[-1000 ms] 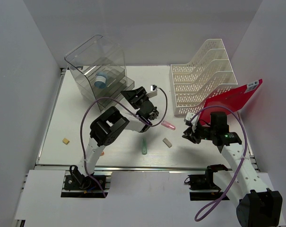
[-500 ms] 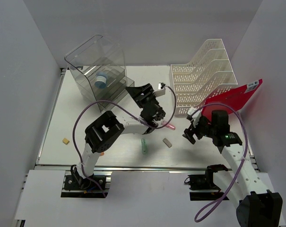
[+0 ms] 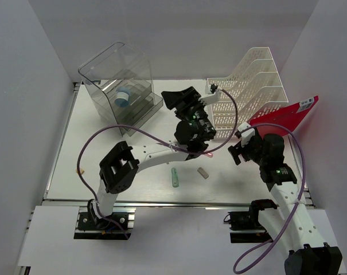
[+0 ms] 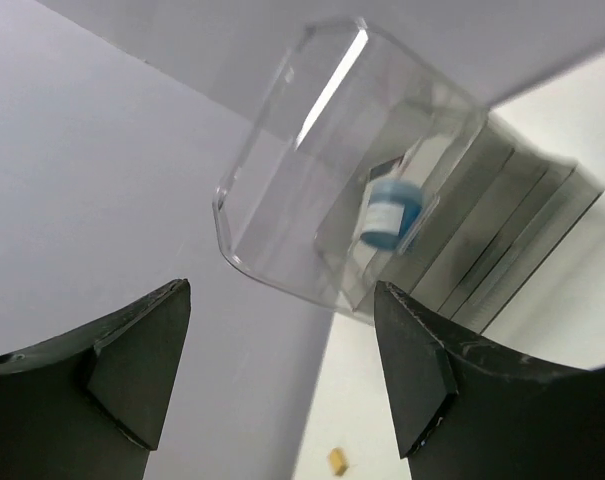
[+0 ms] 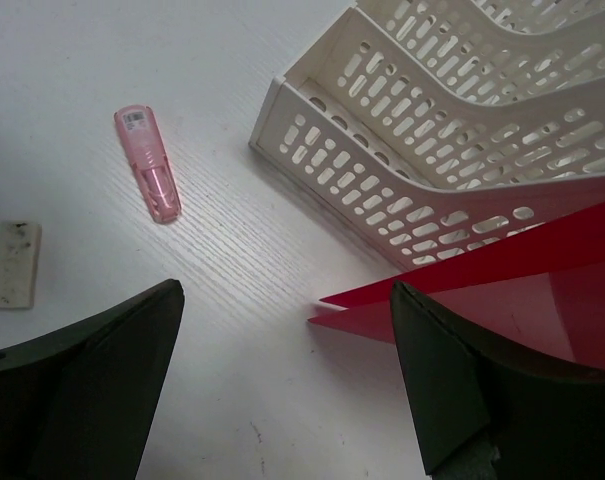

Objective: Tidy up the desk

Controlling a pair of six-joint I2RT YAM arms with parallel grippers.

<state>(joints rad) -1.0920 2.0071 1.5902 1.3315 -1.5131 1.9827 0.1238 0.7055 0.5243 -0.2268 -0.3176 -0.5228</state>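
— Black fingers [image 4: 122,370] on your left gripper [image 4: 282,300]: spread or pinching?

— Spread wide, and you hold nothing between them. They are lifted off the desk [image 3: 87,143] and point at the clear drawer box [image 4: 312,190].

— What sits in that box?

— One small blue-and-white tub [image 4: 390,213], inside the clear shell, above the stacked drawers. You cannot tell what the drawers themselves hold. Below the box, a small tan block [image 4: 337,461] lies on the white top.

— And your right gripper [image 5: 287,300]?

— Its fingers stand far apart as well, with desk showing between them. In that gap, by the right finger, you also see the corner of a red folder [image 5: 502,290] resting on the desk, at the near corner of the white slotted file rack [image 5: 382,150]. The folder lies outside the rack's trays. You cannot tell whether it touches the rack.

— Loose things nearby?

— A pink highlighter [image 5: 148,163] lies flat ahead of the left finger, apart from the rack. A white eraser [image 5: 14,264] lies near it. From above, you also see a green pen [image 3: 174,177] beside that eraser, to its left.

— Where is the desk in all this?

— Under everything: a wide white top, with the silver rail [image 3: 162,201] along its near edge, just ahead of your arm bases.
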